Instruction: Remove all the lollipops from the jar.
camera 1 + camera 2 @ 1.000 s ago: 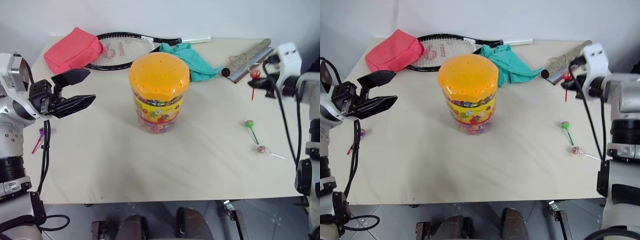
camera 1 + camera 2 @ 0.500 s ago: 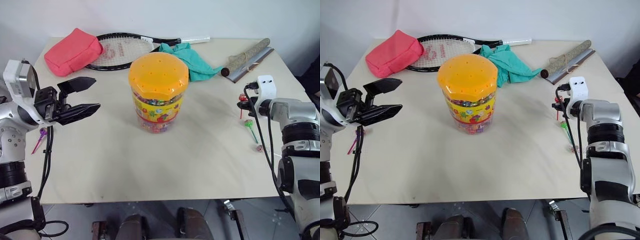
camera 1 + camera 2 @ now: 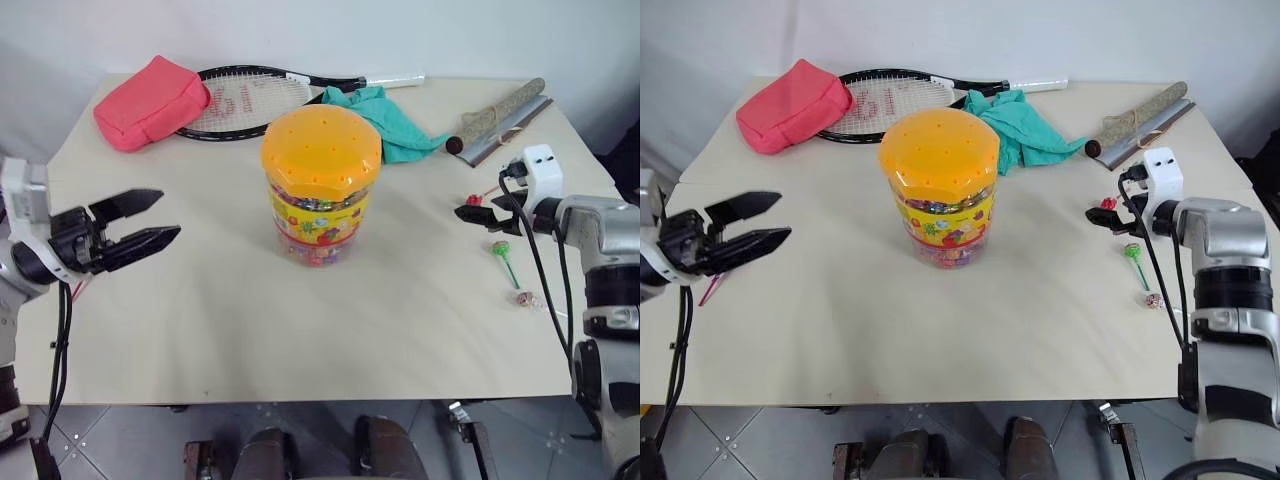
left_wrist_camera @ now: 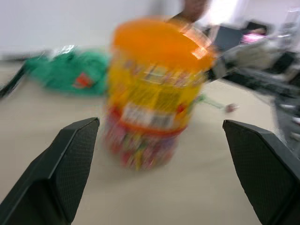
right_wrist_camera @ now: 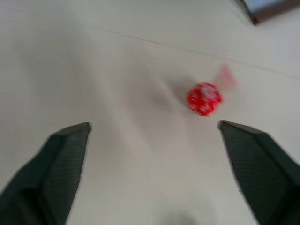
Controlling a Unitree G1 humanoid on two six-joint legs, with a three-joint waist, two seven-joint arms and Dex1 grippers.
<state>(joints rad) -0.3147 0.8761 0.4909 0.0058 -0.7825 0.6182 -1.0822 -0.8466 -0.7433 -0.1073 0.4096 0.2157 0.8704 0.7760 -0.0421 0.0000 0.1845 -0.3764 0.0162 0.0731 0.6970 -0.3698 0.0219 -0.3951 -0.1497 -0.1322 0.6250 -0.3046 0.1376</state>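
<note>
Lollipops are lying out on the surface rather than in the jar: nearest on the right, the pinkish one [image 3: 527,298] and the green one [image 3: 503,254] are resting just beside each other, and the red one [image 3: 474,200] is lying a little farther back, directly in front of the right gripper [image 3: 478,212]. That gripper's fingers [image 5: 51,173] are standing wide apart with nothing between them, so the red candy is sitting free on the surface; placing it close to the other two is probably keeping the removed sweets in one tidy group, clear of the jar. On the left edge, a purple lollipop [image 3: 706,290] is partly showing below the left gripper [image 3: 140,220], whose fingers [image 4: 65,164] are also spread wide and holding nothing while pointing toward the jar [image 3: 320,190]. The jar is standing upright near the middle of the surface, its orange lid [image 3: 322,150] on, well apart from both grippers. Beyond it, a teal cloth [image 3: 385,118], a tennis racket [image 3: 255,95], a red pouch [image 3: 150,100] and a rolled mat [image 3: 495,118] are lying along the far side, out of the working area.
</note>
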